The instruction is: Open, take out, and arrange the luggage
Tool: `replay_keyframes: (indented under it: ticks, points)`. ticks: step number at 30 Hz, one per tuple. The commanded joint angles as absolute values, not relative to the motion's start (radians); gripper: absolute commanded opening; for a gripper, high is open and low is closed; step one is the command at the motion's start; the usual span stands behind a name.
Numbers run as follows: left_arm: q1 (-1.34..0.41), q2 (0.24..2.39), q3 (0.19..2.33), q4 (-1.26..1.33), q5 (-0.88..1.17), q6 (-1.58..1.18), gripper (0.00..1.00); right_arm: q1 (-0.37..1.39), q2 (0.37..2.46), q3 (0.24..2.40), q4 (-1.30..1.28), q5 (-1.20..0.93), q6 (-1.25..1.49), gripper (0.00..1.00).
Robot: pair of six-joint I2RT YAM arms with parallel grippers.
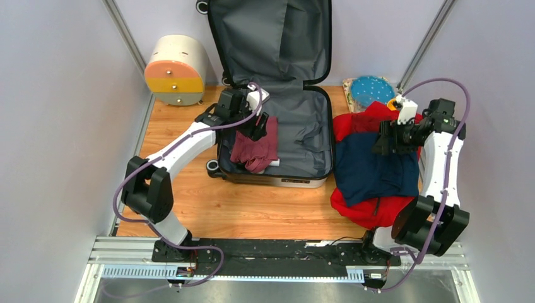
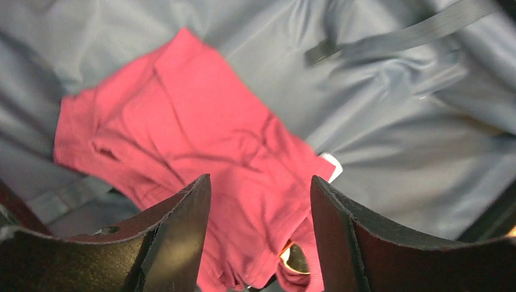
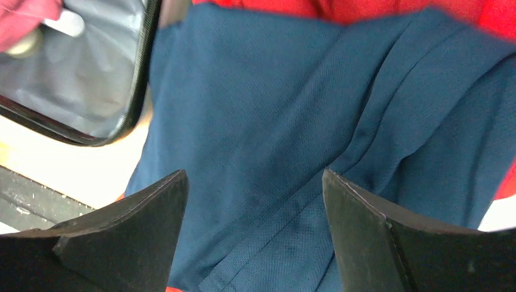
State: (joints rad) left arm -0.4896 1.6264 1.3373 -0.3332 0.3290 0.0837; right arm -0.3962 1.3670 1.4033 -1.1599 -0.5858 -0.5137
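With both pairs of jaws spread wide, busy packing the luggage (image 1: 301,134) mid-frame; next, lower left gripper (image 2: 261,185) and pinch the dark red cloth (image 2: 201,146).

I work in a lab test cell, not a home. I am bolted to a slotted aluminium rail (image 1: 277,260) at the near edge of a wood-grain tabletop (image 1: 252,211). Plain pale panels (image 1: 57,95) box me in, held on bare metal posts (image 1: 125,28). Purple cables (image 1: 441,80) loop openly along my arms. The luggage (image 1: 303,126) and a cream drawer box (image 1: 176,66) are homely things set inside this rig.
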Motion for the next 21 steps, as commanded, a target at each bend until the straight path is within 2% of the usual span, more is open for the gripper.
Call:
replay_keyframes:
  ticks: [1, 5, 14, 21]
  points:
    - [-0.468, 1.667, 1.327, -0.357, 0.215, 0.071, 0.69, -0.400, 1.373, 1.364, -1.140, -0.535, -0.541, 0.84]
    - [-0.445, 1.730, 1.347, -0.368, 0.082, 0.006, 0.70, -0.377, 1.374, 1.448, -1.143, -0.600, -0.489, 0.84]
    - [-0.405, 1.844, 1.414, -0.371, -0.190, -0.136, 0.73, -0.094, 1.399, 1.580, -0.928, -0.604, -0.217, 0.84]
    - [-0.397, 1.957, 1.514, -0.388, -0.161, -0.178, 0.76, 0.147, 1.555, 1.585, -0.749, -0.483, -0.025, 0.83]
